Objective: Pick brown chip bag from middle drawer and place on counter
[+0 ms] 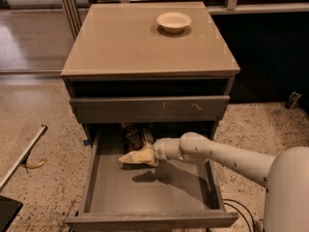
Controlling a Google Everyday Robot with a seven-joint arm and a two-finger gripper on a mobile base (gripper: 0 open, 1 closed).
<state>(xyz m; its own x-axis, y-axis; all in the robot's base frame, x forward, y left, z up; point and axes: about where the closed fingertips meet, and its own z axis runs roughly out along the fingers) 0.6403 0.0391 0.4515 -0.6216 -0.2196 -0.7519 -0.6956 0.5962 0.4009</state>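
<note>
The middle drawer (92,178) is pulled open at the bottom of the grey cabinet. The brown chip bag (137,139) lies at the drawer's back, dark brown with its pale yellow-cream end (136,157) pointing forward. My gripper (151,153) is inside the drawer at the bag's cream end, touching or very close to it; its pale yellow fingers show at the end of the white arm. The arm reaches in from the lower right. The beige counter (120,42) tops the cabinet above.
A white bowl (174,21) stands at the counter's back right. A shut grey drawer front with white scratch marks (145,109) overhangs the bag. A grey bar (21,158) and a yellow scrap (34,165) lie on the floor to the left. Cables (236,207) lie at the lower right.
</note>
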